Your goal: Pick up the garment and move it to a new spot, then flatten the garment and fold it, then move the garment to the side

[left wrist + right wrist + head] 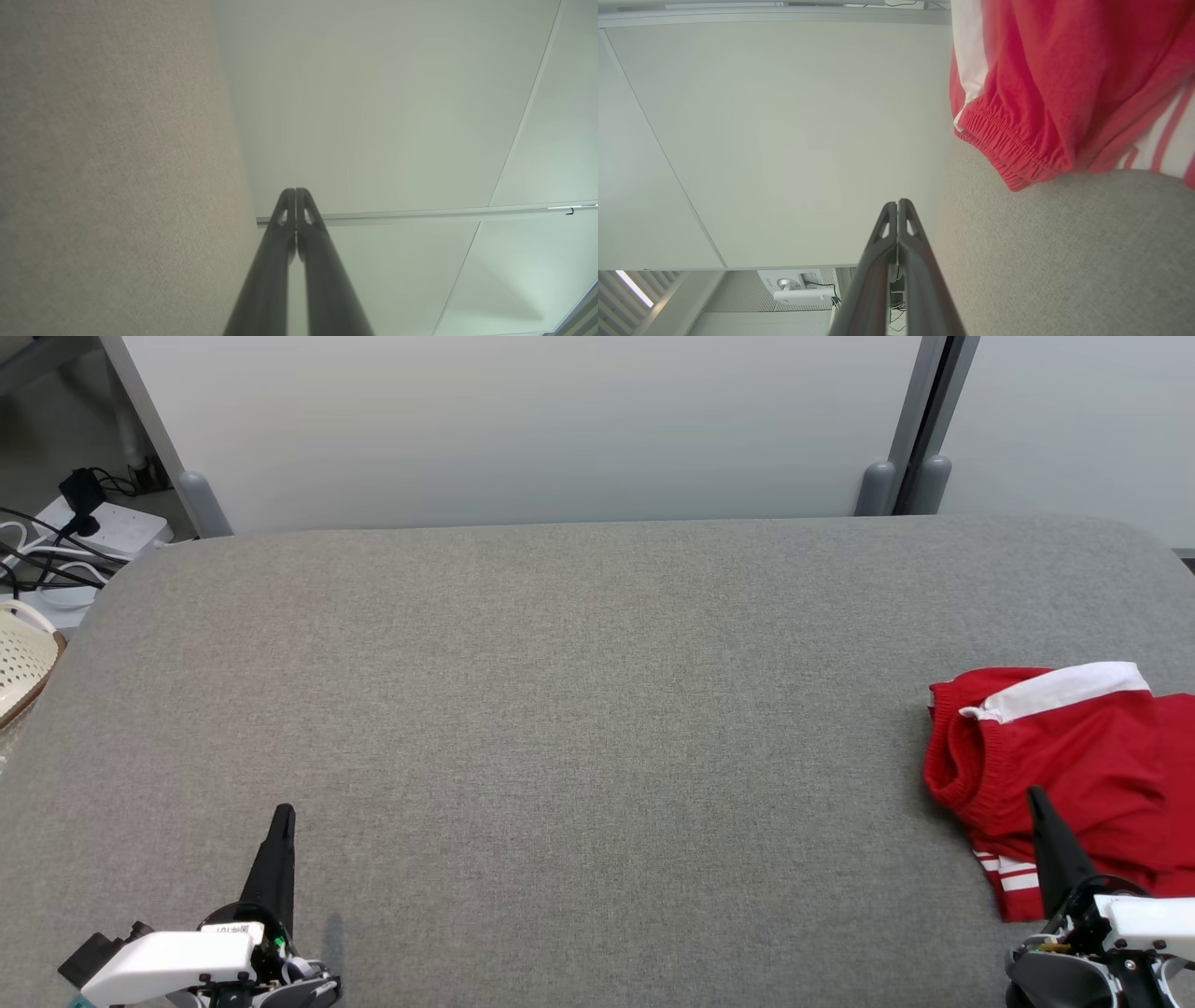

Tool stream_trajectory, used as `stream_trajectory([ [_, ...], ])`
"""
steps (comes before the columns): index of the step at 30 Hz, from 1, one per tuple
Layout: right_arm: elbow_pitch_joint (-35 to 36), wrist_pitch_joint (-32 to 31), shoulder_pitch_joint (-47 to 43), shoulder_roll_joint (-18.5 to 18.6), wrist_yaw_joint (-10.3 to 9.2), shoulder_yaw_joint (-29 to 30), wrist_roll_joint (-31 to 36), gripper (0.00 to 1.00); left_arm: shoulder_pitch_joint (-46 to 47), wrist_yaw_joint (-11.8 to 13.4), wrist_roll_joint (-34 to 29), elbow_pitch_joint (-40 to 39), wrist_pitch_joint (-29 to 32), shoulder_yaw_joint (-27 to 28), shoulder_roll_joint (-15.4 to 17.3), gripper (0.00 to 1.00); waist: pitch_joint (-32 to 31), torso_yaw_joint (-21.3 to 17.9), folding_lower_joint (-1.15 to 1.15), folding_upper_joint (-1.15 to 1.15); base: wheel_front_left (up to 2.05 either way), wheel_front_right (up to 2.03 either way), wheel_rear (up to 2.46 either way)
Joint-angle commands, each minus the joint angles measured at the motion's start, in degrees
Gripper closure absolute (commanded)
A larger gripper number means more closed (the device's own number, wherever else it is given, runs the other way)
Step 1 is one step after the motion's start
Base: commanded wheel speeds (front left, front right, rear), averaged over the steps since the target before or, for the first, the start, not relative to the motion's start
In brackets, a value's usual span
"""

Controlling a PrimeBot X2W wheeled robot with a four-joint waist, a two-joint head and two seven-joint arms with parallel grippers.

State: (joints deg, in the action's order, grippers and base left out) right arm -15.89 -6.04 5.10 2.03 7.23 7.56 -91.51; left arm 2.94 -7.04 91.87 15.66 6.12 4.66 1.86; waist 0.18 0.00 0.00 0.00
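I am holding my left pincer (283, 818) and right pincer (1037, 801) pressed shut, both empty. The garment (1083, 756) is lying by the right one, at the table's (579, 691) right edge. Far left, a basket (22, 665) is sitting, its inside hidden.

The shorts (1083, 756) lie on the table (579, 691) at its right edge. The left gripper (282, 814) sits over the table's near-left part. The right gripper (1034, 795) sits over its near-right part, just beside the shorts. A basket (21, 658) stands off the table's left edge.
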Motion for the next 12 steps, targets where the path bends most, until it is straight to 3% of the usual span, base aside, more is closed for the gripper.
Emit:
stream_trajectory([
  [1, 1.87, -0.44, 1.08, 0.85, 0.25, -1.06, -0.67, 1.0, 3.24, -0.45, 0.3, -1.63, 0.35, 1.85, 1.01, 1.0, 0.0, 0.0, 0.0, 0.0, 0.0, 0.0, 0.0],
  [12, 1.87, -0.44, 1.08, 0.85, 0.25, -1.06, -0.67, 1.0, 3.24, -0.45, 0.3, -1.63, 0.35, 1.85, 1.01, 1.0, 0.0, 0.0, 0.0, 0.0, 0.0, 0.0, 0.0],
])
